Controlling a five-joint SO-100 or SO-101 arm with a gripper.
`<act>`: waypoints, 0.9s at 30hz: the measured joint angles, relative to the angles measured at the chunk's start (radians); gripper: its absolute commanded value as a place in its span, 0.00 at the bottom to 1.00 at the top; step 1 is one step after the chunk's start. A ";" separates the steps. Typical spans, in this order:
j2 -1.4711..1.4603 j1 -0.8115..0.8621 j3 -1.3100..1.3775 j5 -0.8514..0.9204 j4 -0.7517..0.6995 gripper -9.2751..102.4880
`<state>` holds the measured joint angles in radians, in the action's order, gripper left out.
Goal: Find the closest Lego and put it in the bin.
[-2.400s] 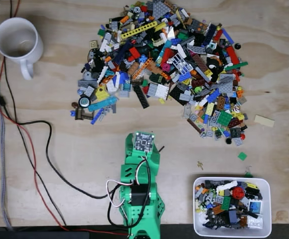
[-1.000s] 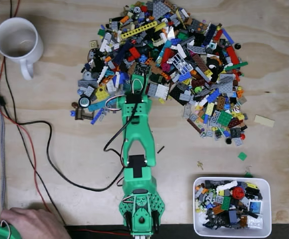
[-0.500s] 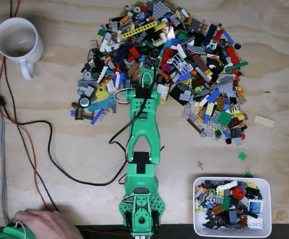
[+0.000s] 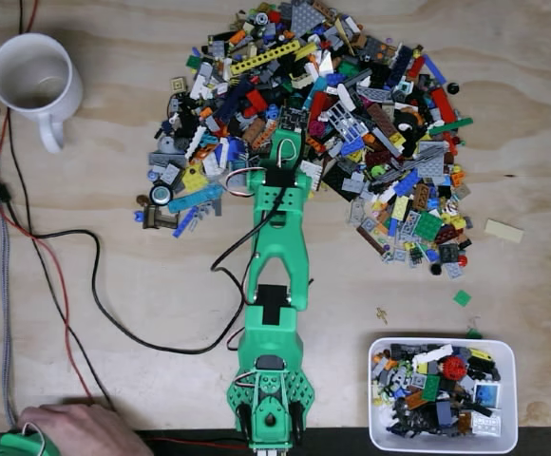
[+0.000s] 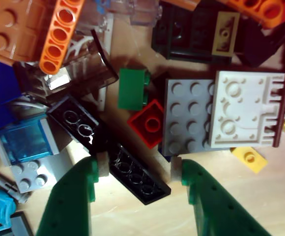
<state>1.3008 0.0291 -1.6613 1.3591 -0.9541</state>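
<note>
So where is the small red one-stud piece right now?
In the wrist view the red piece lies centre frame, between the green brick and grey plate, just beyond the open gripper.

tool (image 5: pixel 137 169) jaws parted astride black plate (image 5: pixel 138 174) | crowded ahead: red brick (image 5: pixel 151 123), green brick (image 5: pixel 132 88), grey plate (image 5: pixel 187 118) | few loose pieces between Lego pile (image 4: pixel 332 104) and bin (image 4: pixel 444 437) | cables (image 4: pixel 76 275) crossing left side

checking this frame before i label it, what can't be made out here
- Gripper, wrist view: open around the black brick; contact can't be judged.
- Gripper, fixed view: fingertips hidden under the arm.
- Pile, fixed view: pieces too small to identify one by one.
- Bin, fixed view: lower pieces buried under top ones.
- Hand, fixed view: cut off by the bottom edge.
</note>
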 measured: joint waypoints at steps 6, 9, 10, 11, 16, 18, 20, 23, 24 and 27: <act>0.008 -0.041 -0.049 -0.026 -0.057 0.26; 0.064 -0.075 -0.126 -0.029 -0.052 0.25; 0.083 -0.089 -0.152 -0.034 -0.052 0.23; 0.100 -0.101 -0.176 -0.034 -0.052 0.22; 0.121 -0.137 -0.207 -0.032 -0.011 0.23; 0.123 -0.137 -0.207 -0.029 0.008 0.23; 0.123 -0.135 -0.207 -0.026 0.017 0.24; 0.123 -0.117 -0.199 -0.017 -0.017 0.24; 0.123 -0.106 -0.199 -0.018 -0.029 0.24; 0.121 -0.055 -0.199 0.009 -0.052 0.24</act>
<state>1.4220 -0.0261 -1.8607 1.3683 -1.0063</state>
